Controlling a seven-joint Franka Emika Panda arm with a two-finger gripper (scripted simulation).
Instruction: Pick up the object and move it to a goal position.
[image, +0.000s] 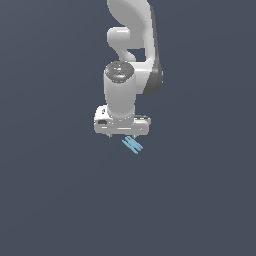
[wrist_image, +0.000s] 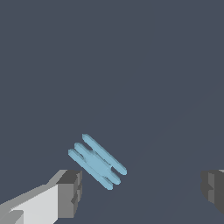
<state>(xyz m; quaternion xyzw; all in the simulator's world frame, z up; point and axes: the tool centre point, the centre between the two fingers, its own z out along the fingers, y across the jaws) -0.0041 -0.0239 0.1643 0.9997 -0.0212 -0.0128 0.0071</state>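
Jaws wide apart in the wrist view, holding nothing; gripper (wrist_image: 140, 192) is low over the tabletop (image: 50, 200). Object (wrist_image: 97, 161) lies flat just beside one finger (wrist_image: 69, 192), not centred (about 5 o'clock of the hand in the exterior view). Risk: closing now, the fingers shut on air above the thin bars. Open room all round, no edges or goal marker visible.

Plain dark grey-blue ground (image: 55, 200) throughout; no other non-task items seen.
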